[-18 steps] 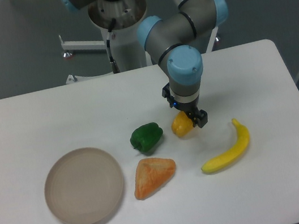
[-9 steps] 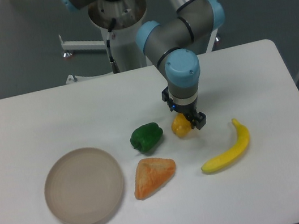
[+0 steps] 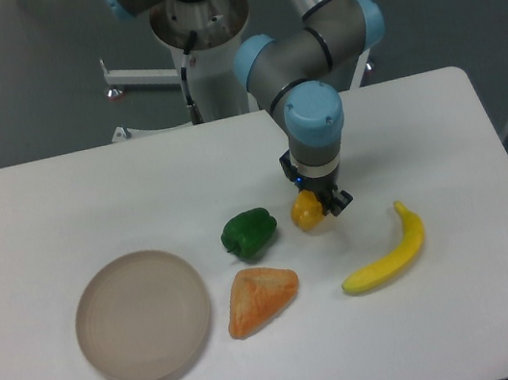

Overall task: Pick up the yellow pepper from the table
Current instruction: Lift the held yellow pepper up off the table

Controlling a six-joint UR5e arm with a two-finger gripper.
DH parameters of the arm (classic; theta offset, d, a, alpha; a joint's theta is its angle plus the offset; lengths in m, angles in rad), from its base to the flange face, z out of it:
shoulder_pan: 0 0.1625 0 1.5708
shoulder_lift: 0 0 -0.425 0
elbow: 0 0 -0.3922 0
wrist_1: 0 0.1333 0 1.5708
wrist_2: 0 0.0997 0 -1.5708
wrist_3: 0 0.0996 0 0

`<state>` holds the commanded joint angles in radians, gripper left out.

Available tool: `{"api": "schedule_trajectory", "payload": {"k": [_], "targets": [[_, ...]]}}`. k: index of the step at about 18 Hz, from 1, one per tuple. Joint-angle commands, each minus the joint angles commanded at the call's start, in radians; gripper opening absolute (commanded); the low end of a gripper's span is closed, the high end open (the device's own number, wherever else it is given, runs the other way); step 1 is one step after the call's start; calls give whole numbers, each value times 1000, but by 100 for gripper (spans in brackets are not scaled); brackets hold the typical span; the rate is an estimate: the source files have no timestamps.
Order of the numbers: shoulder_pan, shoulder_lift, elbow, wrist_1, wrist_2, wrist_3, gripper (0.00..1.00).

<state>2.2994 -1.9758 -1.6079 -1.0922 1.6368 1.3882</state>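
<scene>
No brand, label or writing can be read on any item. Nearest the front edge of the white worktop (image 3: pixel 472 329), a round opaque plate (image 3: pixel 143 317) lies at the left, with bare surface between it and the near edge; to its right sits an orange wedge-shaped item (image 3: pixel 261 297), and farther right a curved yellow banana (image 3: pixel 388 252), with open white surface beyond it toward the right edge; behind the wedge, a green pepper (image 3: pixel 249 233) rests apart from its neighbours; just right of it, the yellow pepper (image 3: pixel 307 212) sits between the jaws of the gripper (image 3: pixel 318 206), which pinch it from either side; whether it touches the worktop cannot be told; the arm (image 3: pixel 312 117) descends vertically from the far side; the left rear of the worktop carries nothing.
</scene>
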Motion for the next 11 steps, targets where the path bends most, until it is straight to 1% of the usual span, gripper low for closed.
{"api": "schedule_trajectory", "payload": {"k": [4, 7, 11], "targets": [[3, -8, 106, -3, -8, 6, 55], [3, -37, 186, -6, -6, 8, 55], [14, -84, 255, -3, -12, 8, 55]]}}
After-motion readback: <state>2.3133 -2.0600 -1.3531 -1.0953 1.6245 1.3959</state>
